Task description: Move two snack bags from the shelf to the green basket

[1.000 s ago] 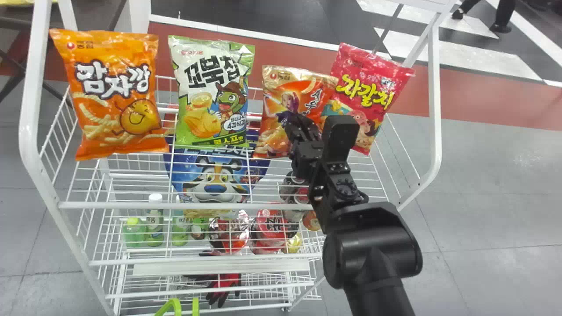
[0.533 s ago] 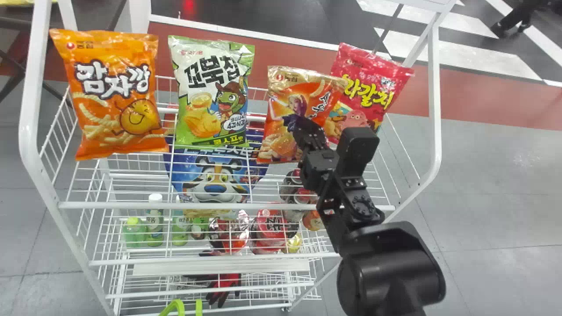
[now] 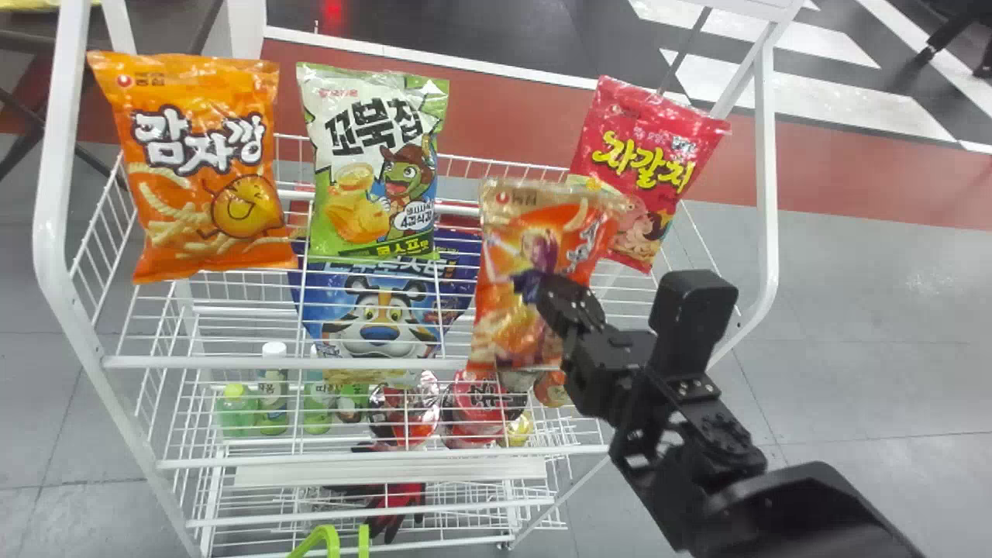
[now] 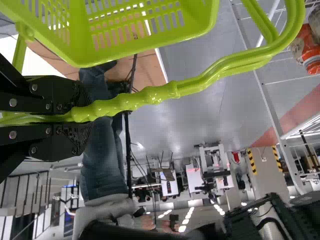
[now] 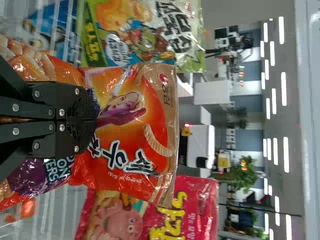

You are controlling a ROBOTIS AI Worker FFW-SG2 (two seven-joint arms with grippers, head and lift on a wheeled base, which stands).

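Observation:
In the head view my right gripper is over the shelf's front part, against the face of an orange snack bag. The right wrist view has that gripper shut on a pinch of the orange bag. In the left wrist view my left gripper is shut on the handle of the green basket; the basket's green handle also pokes up at the head view's bottom edge. On the white wire shelf stand an orange bag, a green-white bag and a red bag.
Lower racks hold a blue bag, small bottles, a red package and red-black gloves. White posts rise at both sides of the shelf. A person's leg is behind the basket handle.
The right gripper has drawn the orange bag away from the back of the shelf, toward the front edge and slightly right. The basket handle has shifted a little right.

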